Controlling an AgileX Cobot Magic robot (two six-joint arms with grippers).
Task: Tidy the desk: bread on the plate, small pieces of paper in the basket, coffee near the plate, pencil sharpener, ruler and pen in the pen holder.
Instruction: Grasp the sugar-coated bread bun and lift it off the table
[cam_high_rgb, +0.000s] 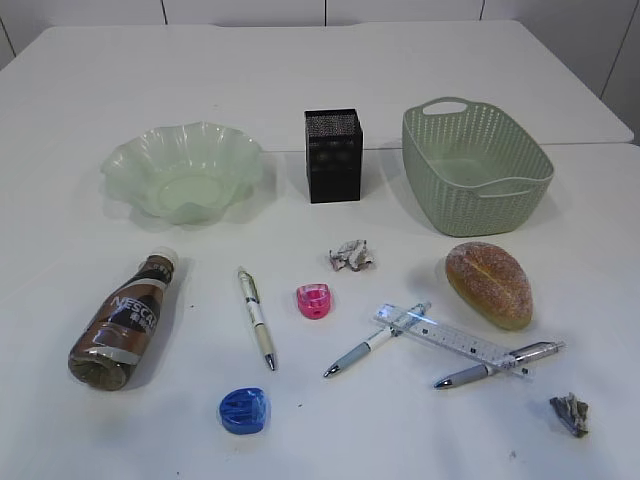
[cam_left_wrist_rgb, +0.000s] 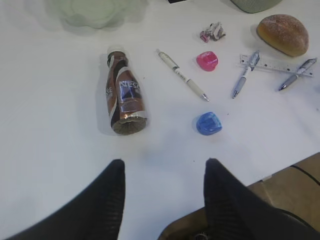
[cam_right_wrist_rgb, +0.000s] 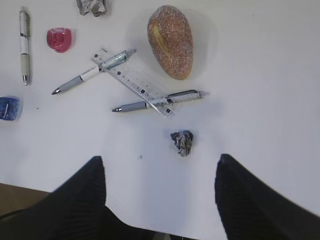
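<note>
**Still at the start: nothing sorted, both tools empty**

Plainly, no step is done yet, as I read it. My left tool (cam_left_wrist_rgb: 162, 197) hangs above the near edge of the bench (cam_high_rgb: 320, 70) with its fingers apart and nothing between them; my right tool (cam_right_wrist_rgb: 160, 200) does the same, spread wider, also empty.

Along the far side stand the plate (cam_high_rgb: 186, 170) toward the left, the holder (cam_high_rgb: 333, 155) in the middle and the basket (cam_high_rgb: 476, 165) toward the right, all three empty. The coffee (cam_high_rgb: 122, 325) lies on its side near the left edge, cap toward the plate. The bread (cam_high_rgb: 489, 284) sits just in front of the basket. One paper wad (cam_high_rgb: 351, 256) lies mid-bench, the other (cam_high_rgb: 570, 413) by the near right corner.

A pink sharpener (cam_high_rgb: 314, 300) and a blue sharpener (cam_high_rgb: 245, 410) lie apart from each other. The ruler (cam_high_rgb: 450, 338) lies under two pens, a grey pen (cam_high_rgb: 375, 340) and a silver pen (cam_high_rgb: 497, 364); a third, beige pen (cam_high_rgb: 256, 318) lies alone.

I judge the bread the easy first pick for my right tool, though the plate is far across. The ruler stack calls for care: lifting one piece may drag the others.
</note>
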